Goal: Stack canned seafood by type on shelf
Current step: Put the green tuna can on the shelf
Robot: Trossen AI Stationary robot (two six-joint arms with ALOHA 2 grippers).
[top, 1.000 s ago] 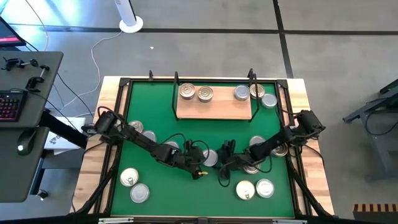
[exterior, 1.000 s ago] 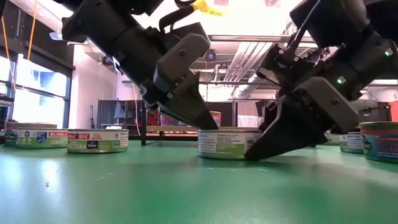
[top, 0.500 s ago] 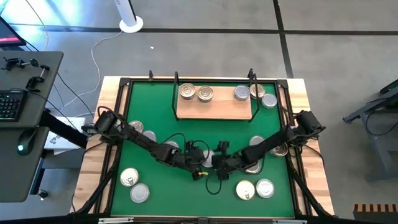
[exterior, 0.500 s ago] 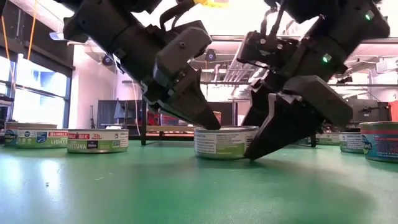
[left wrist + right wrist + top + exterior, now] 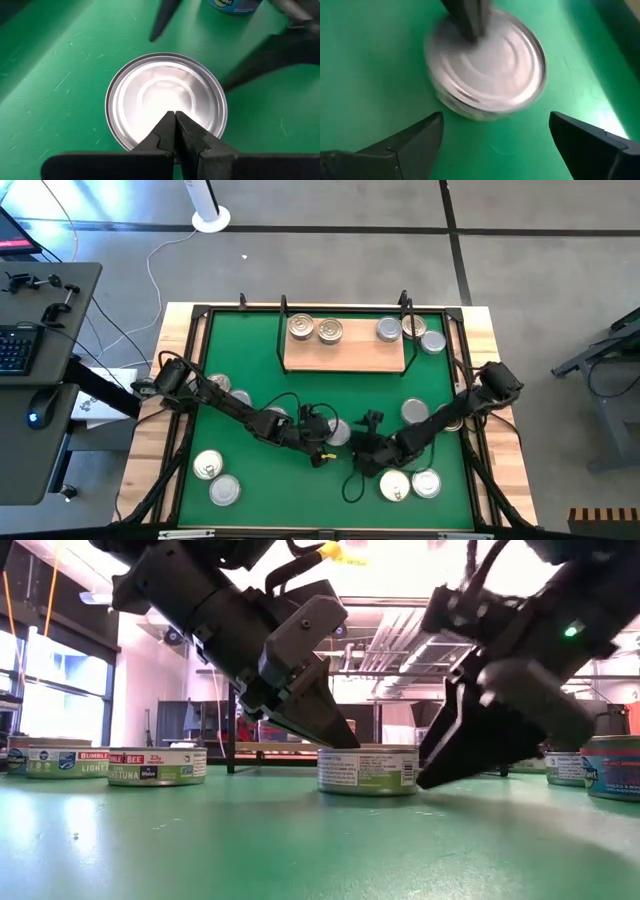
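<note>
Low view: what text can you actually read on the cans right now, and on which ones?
"BUMBLE BEE" and "TUNA": side label of the second can from the left.
"BUMBLE" and "LIGHT": side label of the far-left can.
Centre can, under the shut left claw: label print too small to read.
Blue-labelled can at the right edge: print not legible.
High and right wrist views: no readable text.

Bright ceiling lights (image 5: 400,560) wash out the low view's background, silhouetting both arms. Glare whitens the can lid (image 5: 165,100) at the left wrist; the right wrist view is motion-blurred.
</note>
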